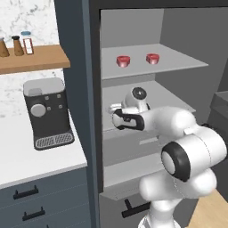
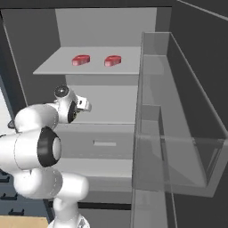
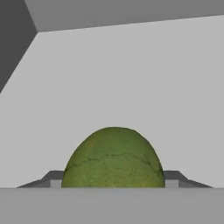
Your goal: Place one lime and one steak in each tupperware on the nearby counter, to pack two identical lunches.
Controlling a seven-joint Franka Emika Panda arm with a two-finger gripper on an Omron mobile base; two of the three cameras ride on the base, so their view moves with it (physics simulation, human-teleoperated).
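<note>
In the hand view an olive-green lime (image 3: 113,157) sits between the two dark fingertips (image 3: 49,180), and my gripper (image 3: 113,181) is shut on it. The arm reaches into the open fridge at the middle shelf (image 1: 169,95), with the hand (image 1: 133,101) low over it; the gripper (image 2: 84,105) points inward. Two red-pink steak pieces (image 1: 123,61) (image 1: 152,58) lie side by side on the shelf above, also visible from the right as steak (image 2: 80,59) and steak (image 2: 112,60). The white counter (image 1: 26,160) lies left of the fridge. The tupperware is out of view.
A black coffee machine (image 1: 48,113) stands on the counter below a wooden wall shelf (image 1: 33,60) with small bottles. The fridge's dark side wall (image 1: 78,89) separates counter and shelves. The open fridge door with clear bins (image 2: 178,133) stands to the right of the arm.
</note>
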